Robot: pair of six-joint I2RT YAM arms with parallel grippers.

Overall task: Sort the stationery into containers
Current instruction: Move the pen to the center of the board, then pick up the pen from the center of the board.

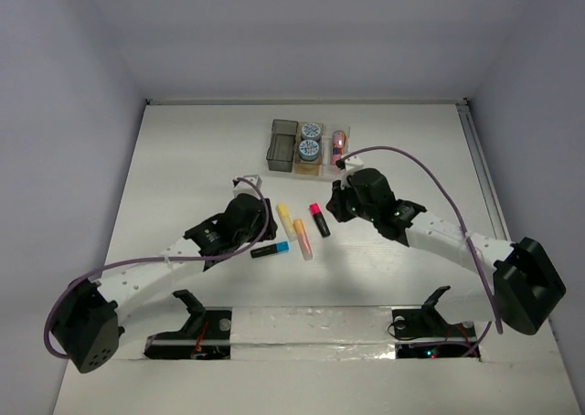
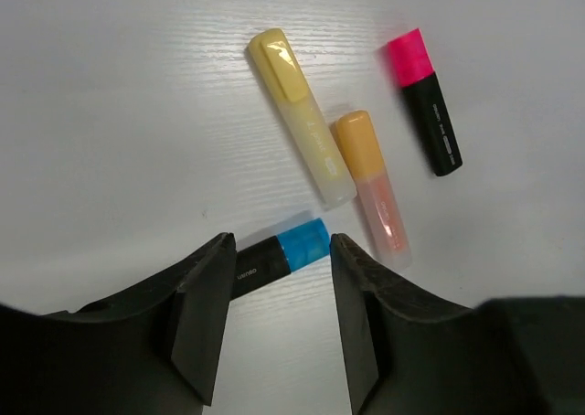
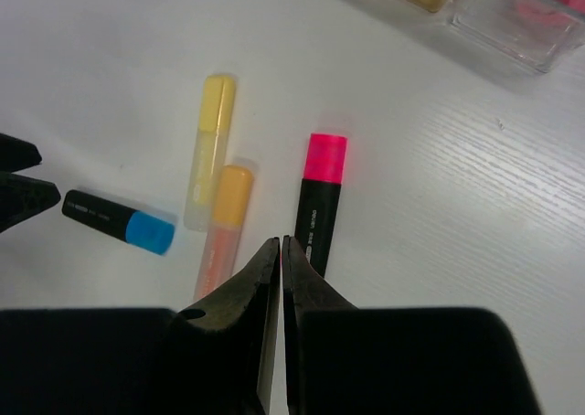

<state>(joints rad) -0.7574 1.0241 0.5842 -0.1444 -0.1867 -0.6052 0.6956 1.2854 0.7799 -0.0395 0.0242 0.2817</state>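
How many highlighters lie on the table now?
4. All lie on the table: the blue-black highlighter leftmost, then the yellow highlighter, the orange highlighter beside it, and the pink-black highlighter rightmost. None seems hidden.

A white table (image 2: pixel 110 113) with fine wood grain is spread beneath the fingers (image 2: pixel 196 324). Beyond them and to either side, it is enclosed by plain pale grey walls (image 1: pixel 320 31). Soft, even light is cast; only faint shadows are seen.
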